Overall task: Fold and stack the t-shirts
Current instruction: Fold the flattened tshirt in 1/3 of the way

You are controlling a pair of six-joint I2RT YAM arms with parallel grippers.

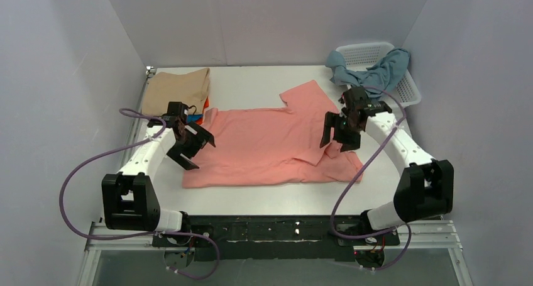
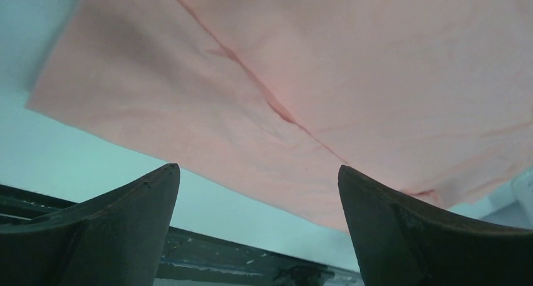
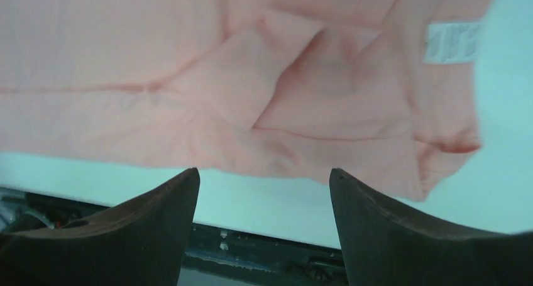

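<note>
Salmon pink t-shirt [image 1: 270, 144] lies spread out in the middle of the white table [image 1: 251, 82], its right side partly folded over. The left gripper [image 1: 193, 149] hovers at its left edge and the right gripper [image 1: 337, 140] over its right side, both with jaws spread wide and holding nothing. A folded beige t-shirt [image 1: 176, 90] lies at the far left. A grey-blue t-shirt [image 1: 377, 72] drapes over the white basket [image 1: 410, 92] at the far right.
</note>
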